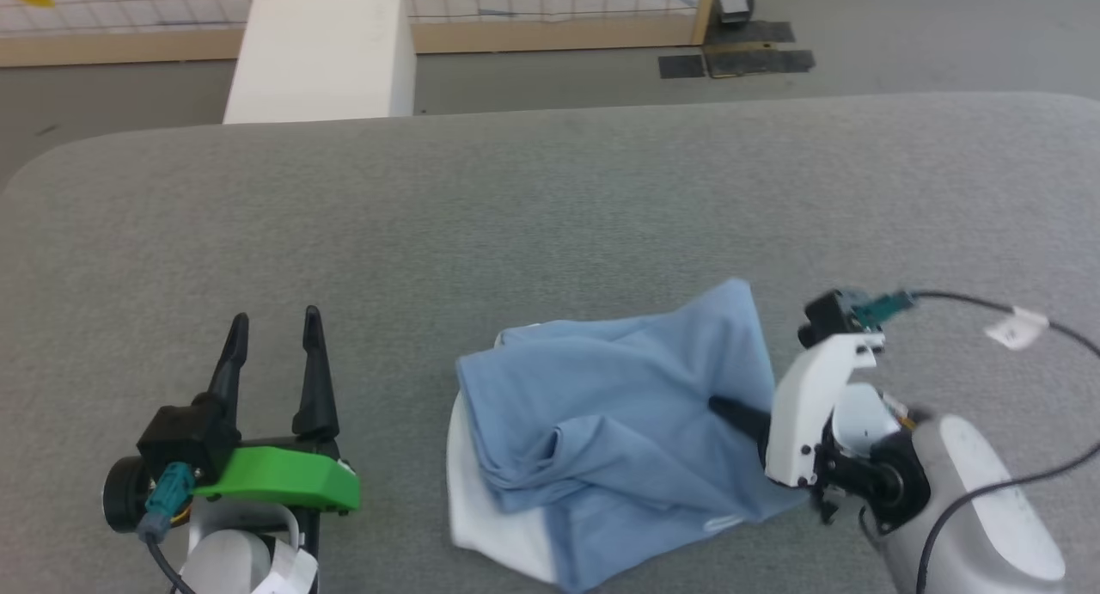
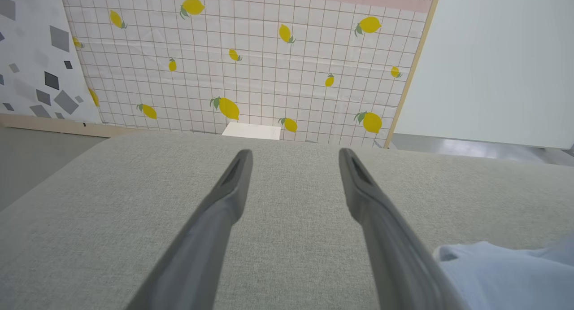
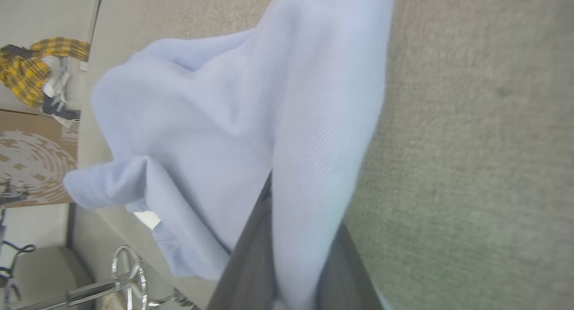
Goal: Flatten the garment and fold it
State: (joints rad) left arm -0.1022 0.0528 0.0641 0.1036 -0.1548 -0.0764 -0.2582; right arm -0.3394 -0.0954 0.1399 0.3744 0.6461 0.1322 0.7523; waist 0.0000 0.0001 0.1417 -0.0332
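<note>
Grey table (image 1: 550, 216), garment (image 1: 601, 405) over right fingers (image 3: 246, 265)

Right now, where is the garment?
Head view: the garment lies crumpled on the grey surface, by the near edge, right of centre. The right claw grips its right-hand fold; the open left claw sits apart to its left.

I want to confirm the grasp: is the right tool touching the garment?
Touching. The right wrist view shows a fold of the garment pinched between the two fingers of the right tool, with no gap.
</note>
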